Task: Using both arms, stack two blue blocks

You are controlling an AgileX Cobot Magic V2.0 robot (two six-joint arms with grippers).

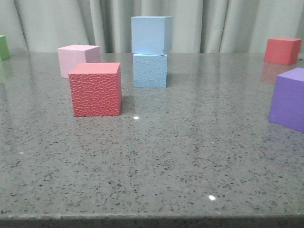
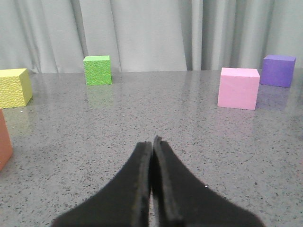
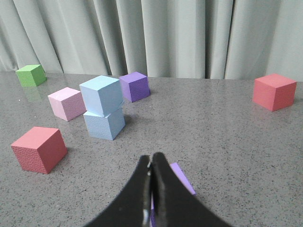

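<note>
Two pale blue blocks stand stacked at the table's middle back. The smooth upper one (image 1: 151,34) rests on the pebbled lower one (image 1: 150,71), turned a little. The right wrist view shows the same stack, the upper block (image 3: 101,95) on the lower block (image 3: 104,124), well ahead of my right gripper (image 3: 152,157), which is shut and empty over a purple cube (image 3: 181,177). My left gripper (image 2: 152,142) is shut and empty above bare table, and no blue block shows in its view. Neither gripper shows in the front view.
A red cube (image 1: 95,89) and a pink cube (image 1: 78,60) stand left of the stack. A purple cube (image 1: 289,99) sits at the right edge, another red cube (image 1: 282,50) far right, a green cube (image 1: 4,47) far left. A yellow cube (image 2: 14,87) shows in the left wrist view.
</note>
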